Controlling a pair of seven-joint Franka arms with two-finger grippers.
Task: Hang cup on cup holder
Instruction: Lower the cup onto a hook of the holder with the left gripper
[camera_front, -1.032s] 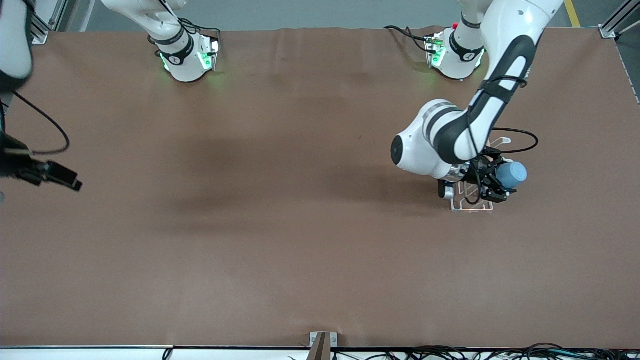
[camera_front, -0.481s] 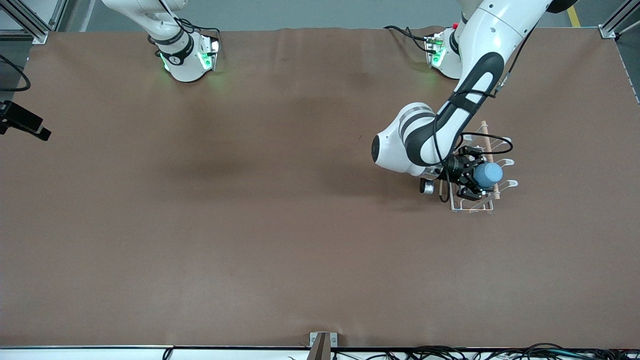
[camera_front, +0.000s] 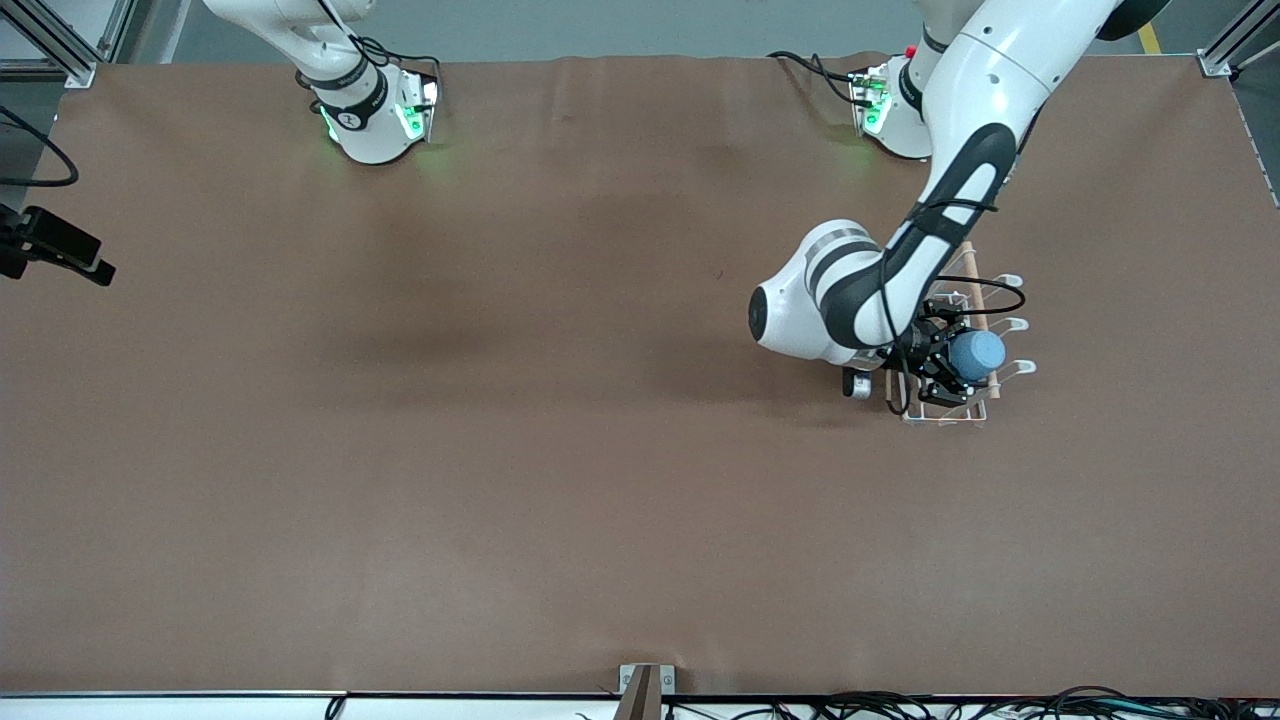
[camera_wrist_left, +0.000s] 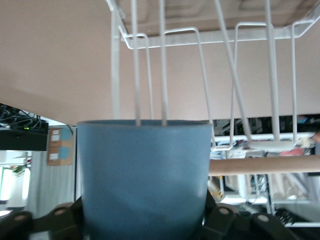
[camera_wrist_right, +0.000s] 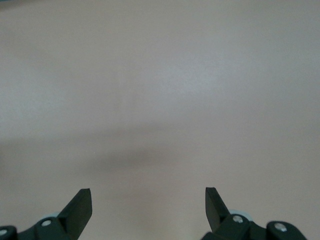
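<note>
The light-blue cup (camera_front: 978, 352) is upside down between the jaws of my left gripper (camera_front: 950, 366), over the white wire cup holder (camera_front: 940, 415). In the left wrist view the cup (camera_wrist_left: 145, 175) fills the space in front of the left gripper (camera_wrist_left: 145, 220), and two wires of one prong (camera_wrist_left: 148, 65) run into its mouth. The holder's wooden dowel (camera_wrist_left: 265, 165) passes beside the cup. My right gripper (camera_wrist_right: 148, 197) is open with nothing in it, over bare table at the right arm's end (camera_front: 70, 255).
The brown table cover (camera_front: 520, 450) is bare apart from the holder. Both arm bases (camera_front: 375, 120) stand along the table edge farthest from the front camera. Cables (camera_front: 900, 705) run along the nearest edge.
The left arm carried the cup from past the holder's outer prongs back over the rack and onto a prong. The right gripper rose and drew back toward the table's end.
</note>
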